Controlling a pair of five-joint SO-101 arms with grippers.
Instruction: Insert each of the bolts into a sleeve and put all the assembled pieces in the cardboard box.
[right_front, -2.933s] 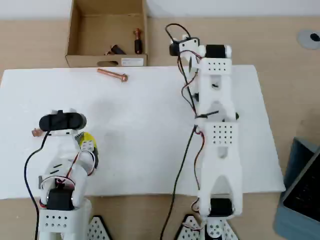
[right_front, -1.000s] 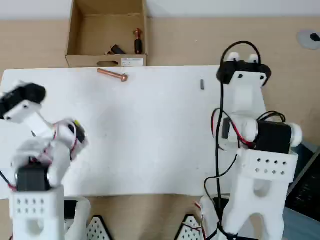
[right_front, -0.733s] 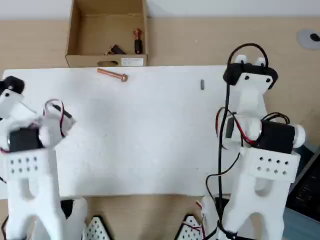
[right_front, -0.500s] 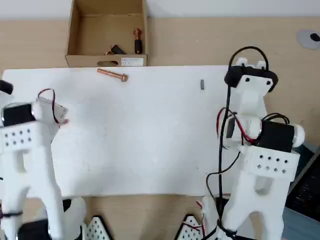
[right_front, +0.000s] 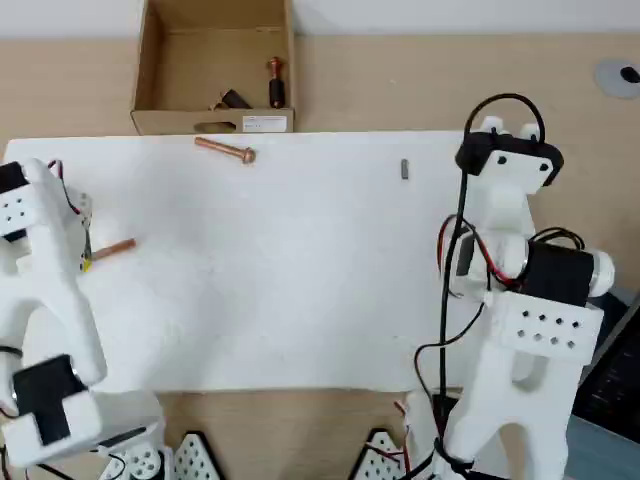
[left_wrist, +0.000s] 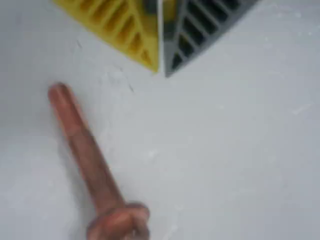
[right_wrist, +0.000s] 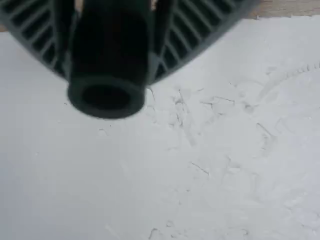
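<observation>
A copper bolt (right_front: 112, 248) lies on the white mat (right_front: 300, 280) at the left, right beside my left arm (right_front: 45, 260). In the left wrist view the same bolt (left_wrist: 87, 160) lies flat, apart from my left gripper (left_wrist: 161, 67), whose yellow and grey tips touch with nothing between them. A second bolt (right_front: 225, 150) lies near the cardboard box (right_front: 150, 60). My right gripper (right_wrist: 110, 50) is shut on a dark sleeve (right_wrist: 107, 97) just above the mat. The right arm (right_front: 510, 260) stands at the mat's right side.
Inside the box lie a bolt in a dark sleeve (right_front: 273, 82) and another dark piece (right_front: 230, 100). A small dark grey piece (right_front: 404, 169) lies on the mat near the right arm. A grey case (right_front: 600, 400) sits off the mat at the right.
My left arm has swung and changed its pose at the left edge, and a bolt has come into view beside it. The right arm has drifted slightly to the right.
</observation>
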